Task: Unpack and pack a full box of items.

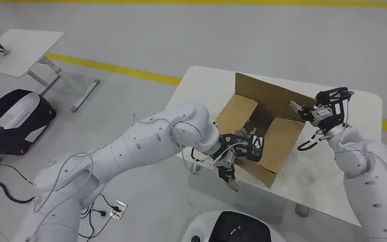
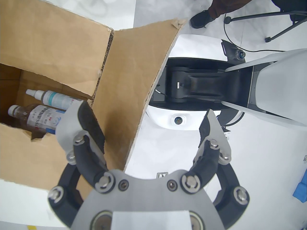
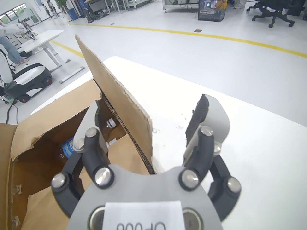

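Observation:
An open cardboard box [image 1: 260,115] stands on the white table [image 1: 205,81] with its flaps up. Inside lie a white spray bottle [image 2: 52,98] and a brown bottle [image 2: 31,117] with a white label. My left gripper [image 2: 146,125] is open at the box's near side, its fingers either side of a flap [image 2: 134,77]. My right gripper [image 3: 151,113] is open at the far-right side, straddling an upright flap [image 3: 115,92]. In the top view the left gripper [image 1: 245,160] and right gripper [image 1: 301,124] sit at opposite sides of the box.
Bare tabletop [image 3: 239,132] stretches to the right of the box. A second white table [image 1: 27,48] and a wheeled machine [image 1: 21,118] stand on the floor to the left. A person's legs [image 2: 215,3] and a chair base are beyond the table edge.

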